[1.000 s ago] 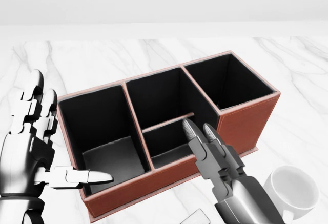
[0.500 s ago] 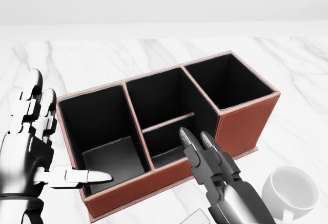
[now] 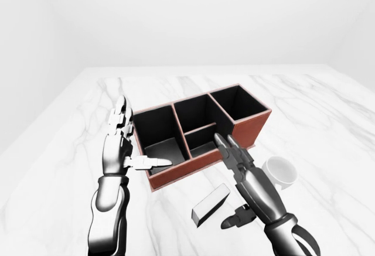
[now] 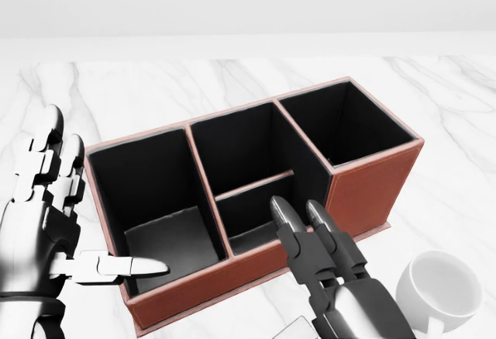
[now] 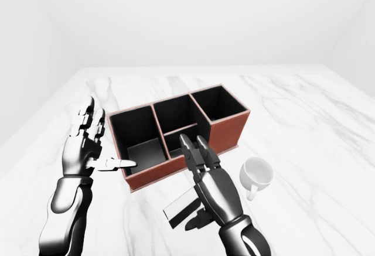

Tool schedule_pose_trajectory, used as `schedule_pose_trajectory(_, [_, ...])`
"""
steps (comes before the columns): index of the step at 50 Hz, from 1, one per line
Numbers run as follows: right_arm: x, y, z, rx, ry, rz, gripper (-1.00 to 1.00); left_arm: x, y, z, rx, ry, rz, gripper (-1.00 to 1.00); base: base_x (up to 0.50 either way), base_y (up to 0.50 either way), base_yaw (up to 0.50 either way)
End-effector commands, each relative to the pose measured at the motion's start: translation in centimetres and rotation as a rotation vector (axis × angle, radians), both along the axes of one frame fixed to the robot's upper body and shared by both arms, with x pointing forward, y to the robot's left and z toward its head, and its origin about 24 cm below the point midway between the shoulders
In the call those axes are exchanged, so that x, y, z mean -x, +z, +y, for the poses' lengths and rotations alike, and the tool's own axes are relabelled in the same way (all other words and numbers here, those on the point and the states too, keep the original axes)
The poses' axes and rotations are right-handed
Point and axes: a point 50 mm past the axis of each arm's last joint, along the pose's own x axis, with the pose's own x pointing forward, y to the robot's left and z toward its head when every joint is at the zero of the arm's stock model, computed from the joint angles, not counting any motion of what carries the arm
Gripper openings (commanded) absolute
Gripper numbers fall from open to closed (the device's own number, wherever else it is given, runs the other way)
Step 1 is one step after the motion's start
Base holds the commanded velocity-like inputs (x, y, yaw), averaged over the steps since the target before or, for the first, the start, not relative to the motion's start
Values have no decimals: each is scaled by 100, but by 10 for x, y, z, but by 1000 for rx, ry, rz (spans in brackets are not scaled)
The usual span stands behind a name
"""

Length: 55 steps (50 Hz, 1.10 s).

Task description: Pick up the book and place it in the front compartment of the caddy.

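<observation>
The caddy [image 3: 178, 173] is a red-brown box with black compartments, set at an angle in the middle of the marble table. The book [image 3: 211, 204], a small flat block with a white edge, lies on the table just below the caddy's lower wall. My right hand [image 3: 233, 180] is open and hovers over the book's right end. Its straight fingers [image 4: 291, 226] reach up to the caddy's lower wall, and its thumb [image 3: 235, 220] hangs below. My left hand [image 3: 133, 144] stands open at the caddy's left end, its thumb [image 4: 128, 266] pointing over the left compartment.
A white mug [image 3: 280, 172] stands on the table to the right of my right hand, just below the caddy's right end. In the eye views the marble table's left edge [image 3: 41, 144] runs diagonally past my left arm.
My right hand has drawn slightly down and to the left in the head view. The left hand, caddy and mug have stayed put.
</observation>
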Motion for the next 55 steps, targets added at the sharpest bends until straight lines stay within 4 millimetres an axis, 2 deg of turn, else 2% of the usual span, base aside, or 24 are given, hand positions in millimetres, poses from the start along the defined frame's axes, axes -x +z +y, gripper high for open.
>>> schedule_pose_trajectory(1, [4,-1,1,29,-11,-8,100,-1,-2,1,0,2,9,100,0,0,0])
schedule_pose_trajectory(18, [14,-7,9,77,8,-8,100,0,-1,3,-10,3,4,100,0,0,0])
schedule_pose_trajectory(29, [11,-5,15,87,42,-34,100,1,5,5,-21,3,-21,100,0,0,0])
schedule_pose_trajectory(55, [4,-20,18,123,34,-14,100,3,11,10,-45,-7,-44,100,0,0,0])
